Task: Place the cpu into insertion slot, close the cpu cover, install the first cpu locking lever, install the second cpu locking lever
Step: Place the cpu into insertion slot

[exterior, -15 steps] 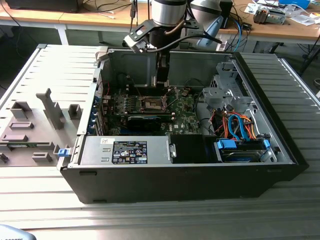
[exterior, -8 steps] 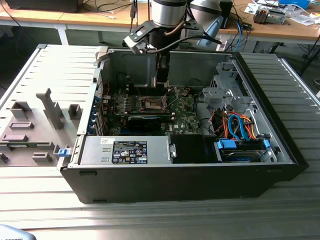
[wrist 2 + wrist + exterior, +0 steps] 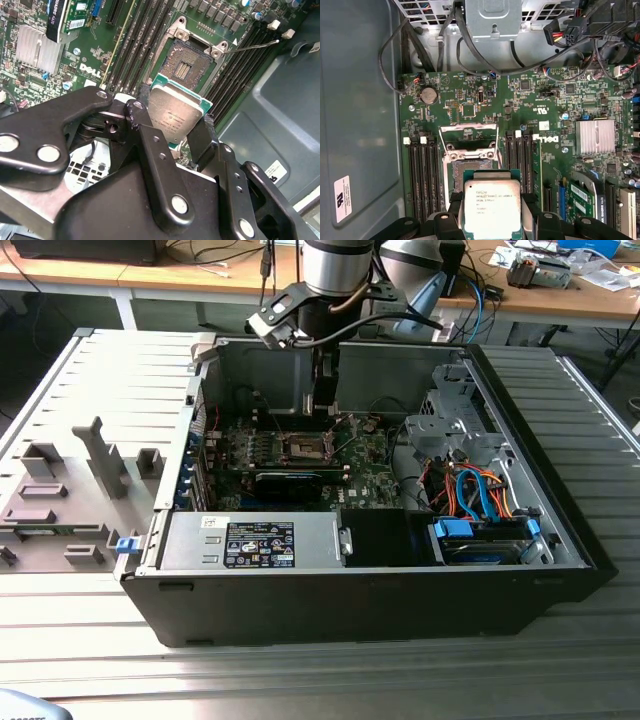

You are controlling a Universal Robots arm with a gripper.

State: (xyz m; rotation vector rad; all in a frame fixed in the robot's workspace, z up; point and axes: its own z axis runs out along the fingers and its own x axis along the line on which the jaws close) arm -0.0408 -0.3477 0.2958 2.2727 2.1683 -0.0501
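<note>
My gripper [image 3: 323, 408] hangs inside the open computer case, just above the green motherboard [image 3: 370, 475]. It is shut on the cpu [image 3: 175, 112], a flat silvery square chip pinched at two opposite edges between the black fingers [image 3: 144, 125]. In the first wrist view the cpu [image 3: 492, 207] hovers over the near part of the insertion slot [image 3: 465, 167], hiding some of it. The slot's dark centre [image 3: 186, 62] lies bare beside the chip. The cpu cover [image 3: 468, 136] stands flipped open past the slot. A thin metal lever [image 3: 255, 46] sticks out sideways near the socket.
Rows of memory slots [image 3: 422, 175] flank the socket. A long black card [image 3: 290, 480] and the power supply [image 3: 255, 540] sit nearer the camera, and a drive cage with coloured cables [image 3: 480, 500] is on the exterior view's right. The case wall [image 3: 360, 125] is close.
</note>
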